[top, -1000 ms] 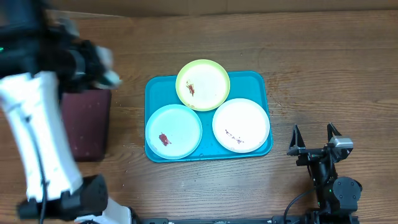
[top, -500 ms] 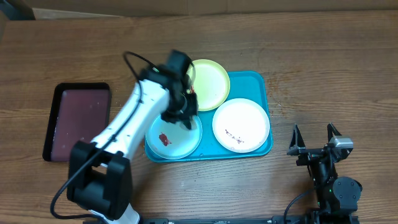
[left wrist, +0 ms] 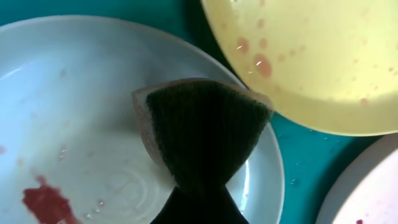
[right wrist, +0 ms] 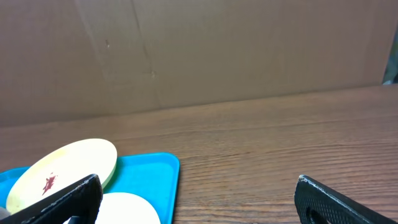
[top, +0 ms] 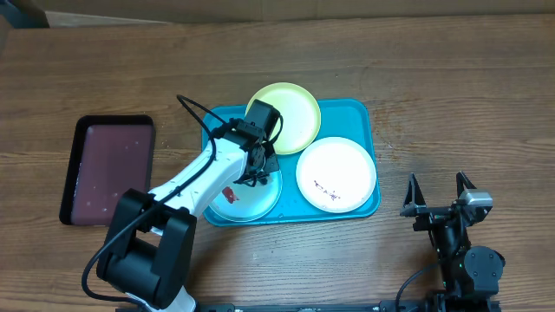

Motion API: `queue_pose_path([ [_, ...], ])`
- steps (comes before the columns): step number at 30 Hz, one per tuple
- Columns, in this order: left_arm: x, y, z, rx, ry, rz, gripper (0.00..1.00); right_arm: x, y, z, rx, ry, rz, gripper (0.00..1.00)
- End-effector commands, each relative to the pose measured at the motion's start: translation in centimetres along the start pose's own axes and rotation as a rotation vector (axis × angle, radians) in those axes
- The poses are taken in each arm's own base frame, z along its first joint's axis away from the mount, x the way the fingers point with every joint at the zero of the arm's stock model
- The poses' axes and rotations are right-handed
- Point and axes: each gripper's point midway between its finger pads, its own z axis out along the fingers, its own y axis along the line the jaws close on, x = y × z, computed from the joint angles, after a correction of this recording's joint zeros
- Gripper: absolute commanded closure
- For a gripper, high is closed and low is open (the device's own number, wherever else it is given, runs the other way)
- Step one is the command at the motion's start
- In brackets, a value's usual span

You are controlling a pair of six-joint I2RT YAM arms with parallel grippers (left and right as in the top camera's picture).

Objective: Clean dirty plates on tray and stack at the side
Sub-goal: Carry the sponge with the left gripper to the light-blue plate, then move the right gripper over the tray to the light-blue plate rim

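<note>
Left end effector [top: 258, 163] pinches a rough green sponge [left wrist: 202, 134] above a smeared round plate [left wrist: 74, 124] in the tray [left wrist: 298, 168]; right end effector [top: 436, 184] wide.

Three plates [top: 336, 173], one turquoise tray [top: 349, 115], one black tray [top: 108, 169] with maroon inside, and one sponge [left wrist: 205, 132].

Soft, even light from above leaves only faint shadows on the counter [top: 434, 69]. The left wrist close-up is slightly soft, with wet glints on the yellow-green plate [left wrist: 311, 62]; the sponge [left wrist: 202, 137] looks dark.
</note>
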Motion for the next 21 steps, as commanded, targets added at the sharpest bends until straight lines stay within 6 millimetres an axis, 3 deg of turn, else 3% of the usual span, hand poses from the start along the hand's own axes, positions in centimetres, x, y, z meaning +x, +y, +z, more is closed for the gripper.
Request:
queue_pose_path([
  [1, 0.7, -0.1, -0.1, 0.013, 0.021, 0.002, 0.87, 0.1, -0.3, 0.0, 0.011, -0.009, -0.001, 0.0],
  [3, 1.0, 0.3, -0.1, -0.003, 0.036, 0.002, 0.78, 0.1, -0.3, 0.0, 0.011, -0.009, -0.001, 0.0],
  [6, 1.6, 1.3, -0.2, -0.034, 0.065, -0.024, 0.77, 0.1, -0.3, 0.0, 0.011, -0.009, -0.001, 0.0],
  [8, 1.8, 1.8, -0.2, -0.052, 0.082, -0.029, 0.68, 0.1, -0.3, 0.0, 0.011, -0.009, -0.001, 0.0],
  [10, 1.9, 2.1, -0.2, -0.058, 0.091, -0.017, 0.43, 0.1, -0.3, 0.0, 0.011, -0.009, -0.001, 0.0],
  [13, 1.6, 1.9, -0.5, -0.043, 0.094, 0.027, 0.2, 0.1, -0.3, 0.0, 0.011, -0.009, -0.001, 0.0],
  [18, -0.5, 0.2, -3.3, -0.018, 0.062, 0.054, 0.17, 0.1, -0.3, 0.0, 0.011, -0.009, -0.001, 0.0],
  [21, -2.1, -0.9, -5.9, -0.005, 0.038, 0.055, 0.17, 0.1, -0.3, 0.0, 0.011, -0.009, -0.001, 0.0],
])
